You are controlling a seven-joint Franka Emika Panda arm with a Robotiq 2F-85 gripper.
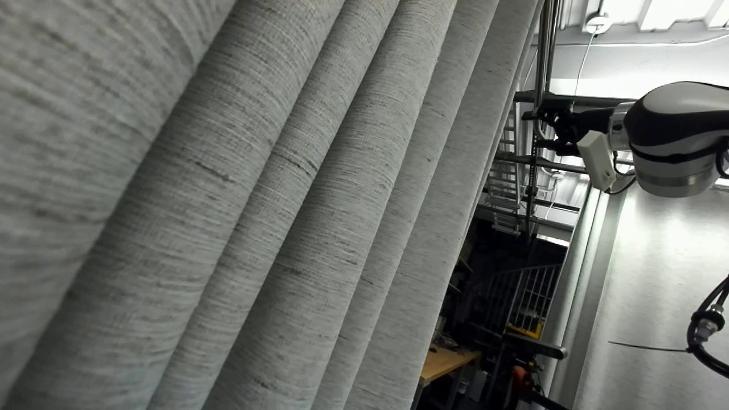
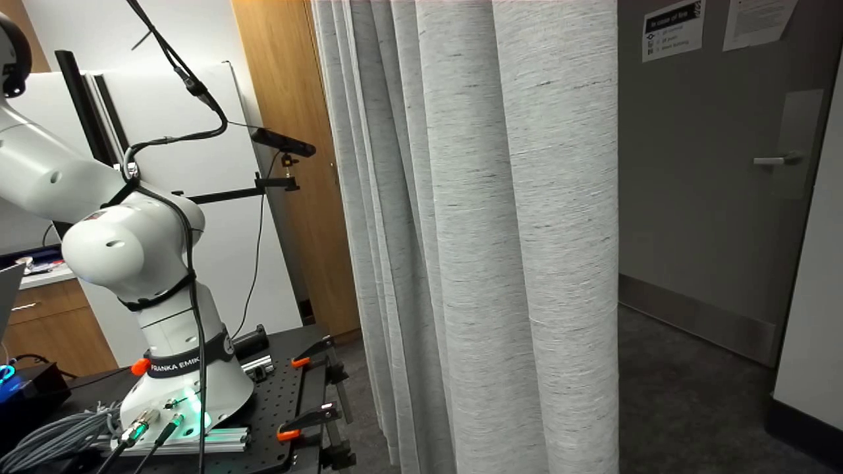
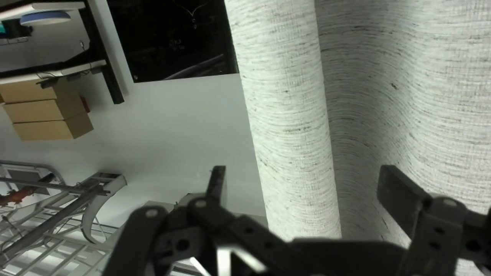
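A: How does the gripper point(image 3: 301, 182) stand?

B: Spread wide: its two fingers point(image 3: 399, 195) are well apart at the bottom of the wrist view.

A: And what is it nearest to?

B: The light grey curtain point(image 3: 293, 126). A long pale fold of it shows between the fingers, and more runs on behind the finger at the right of that view. Whether either finger touches it, I can't tell.

A: How does it look from outside?

B: It hangs in deep pleats in both exterior views. In an exterior view, the robot arm point(image 1: 678, 136) reaches in from the right side, the gripper appearing just beside the curtain's edge.

A: What's at the arm's foot?

B: In an exterior view, the white base point(image 2: 224, 388) stands on a black perforated board point(image 2: 276, 395), with orange-tipped clamps point(image 2: 313, 419) along its edge.

A: And farther back?

B: Beyond the curtain there, a dark grey door point(image 2: 698, 184) with a lever handle point(image 2: 769, 160) and a printed sheet point(image 2: 673, 29). The wrist view gives a pale wall point(image 3: 184, 134), a dark panel point(image 3: 172, 42) and cardboard boxes point(image 3: 42, 111) stacked against a shelf point(image 3: 73, 69).
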